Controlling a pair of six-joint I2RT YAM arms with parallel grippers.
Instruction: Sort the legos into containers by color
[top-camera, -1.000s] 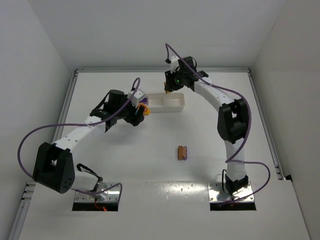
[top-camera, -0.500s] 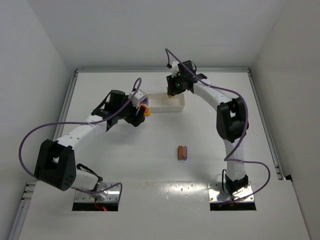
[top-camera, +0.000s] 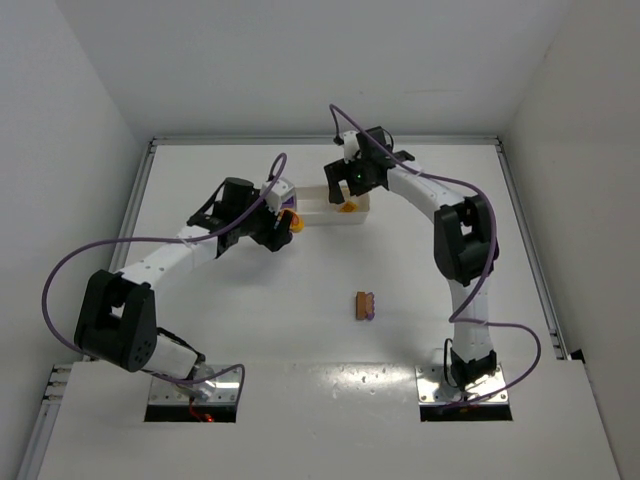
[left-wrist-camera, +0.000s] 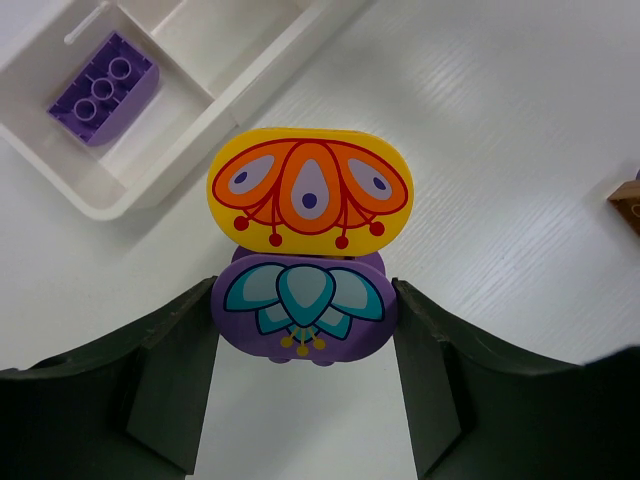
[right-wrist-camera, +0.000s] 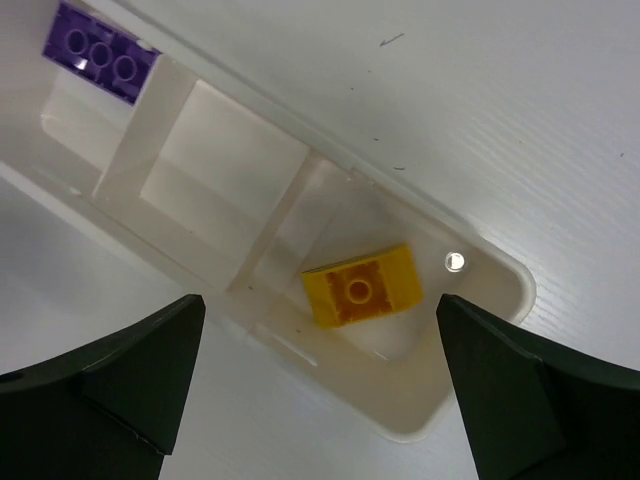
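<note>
- Lego number one, a purple oval piece (left-wrist-camera: 300, 320) with a teal flower print, is pinched between the two dark fingers (left-wrist-camera: 170, 390) of the left gripper (left-wrist-camera: 305, 300). The jaws are closed right onto its sides.
- Butted up against it, just above it in the left wrist frame, is a yellow oval piece (left-wrist-camera: 309, 188) with an orange and red print. The fingers don't touch that one.
- Past that pair, in the upper left of the same frame, is one end of the white tray (left-wrist-camera: 190, 150). A purple brick (left-wrist-camera: 103, 87) lies flat in its end compartment, three rings showing on its face.
- A brown brick (left-wrist-camera: 630, 200) just pokes in at the right edge of that frame, sitting on the white table (left-wrist-camera: 520, 120).
- The right gripper (right-wrist-camera: 320, 300) is spread wide with nothing between its fingers, looking down at a slant on the tray.
- In the right wrist frame, a yellow brick (right-wrist-camera: 362, 285) lies a bit skewed in the compartment at the lower right end of the tray. The purple brick is at the opposite end, upper left, with one compartment between the two.
- From the top camera, both grippers are up in the upper middle of the frame. The left one is just beside the tray's left end and the right one is over its right end.
- The brown brick sits alone on the table in the lower middle, well apart from the tray and both grippers.
</note>
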